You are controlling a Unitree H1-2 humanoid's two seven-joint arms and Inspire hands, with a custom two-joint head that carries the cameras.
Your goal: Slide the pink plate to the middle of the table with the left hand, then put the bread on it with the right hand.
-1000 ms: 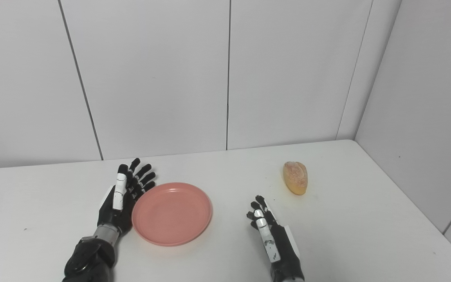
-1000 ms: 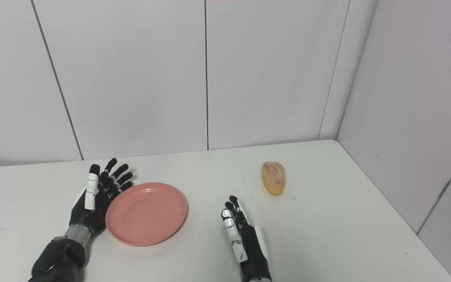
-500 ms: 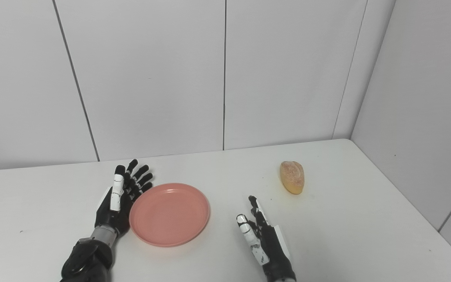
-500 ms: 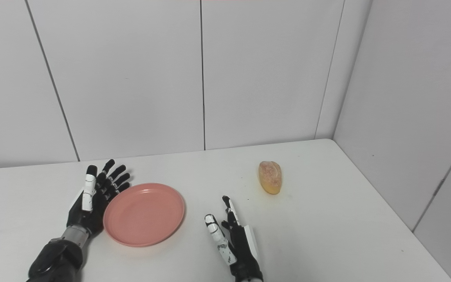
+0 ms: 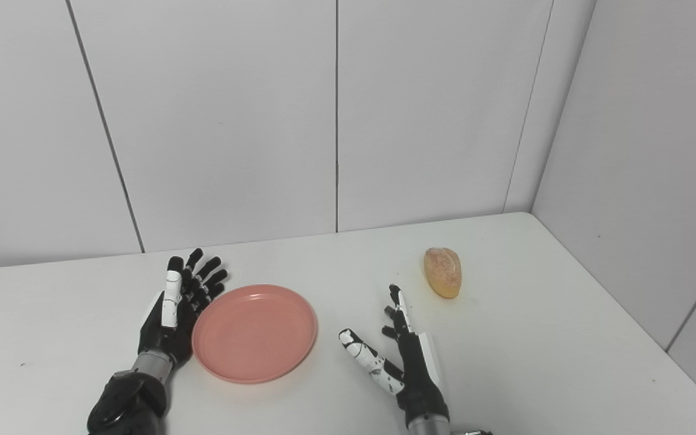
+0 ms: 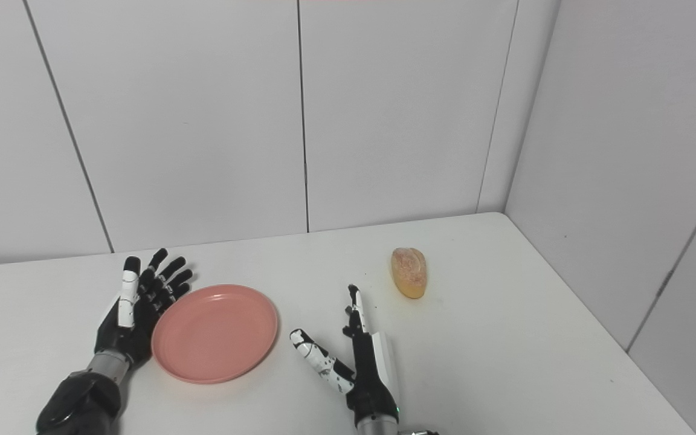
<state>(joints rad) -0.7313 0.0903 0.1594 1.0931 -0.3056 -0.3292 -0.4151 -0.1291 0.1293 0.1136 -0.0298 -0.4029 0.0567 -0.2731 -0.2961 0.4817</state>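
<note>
A round pink plate (image 5: 254,331) lies flat on the white table (image 5: 535,362), a little left of the middle. My left hand (image 5: 174,314) is open, its palm edge against the plate's left rim and its fingers stretched out. A golden bread roll (image 5: 443,272) lies toward the back right. My right hand (image 5: 399,353) is open between plate and bread, fingers pointing toward the bread and thumb spread out to the left. It holds nothing and stays short of the bread.
White wall panels (image 5: 336,121) close the table at the back, and another wall (image 5: 656,181) runs along its right edge. Bare tabletop shows around the bread and in front of the plate.
The camera has shifted, moving the whole picture left. My right hand has turned and spread its thumb wide, with its fingers reaching nearer the bread. Left hand and plate stay together.
</note>
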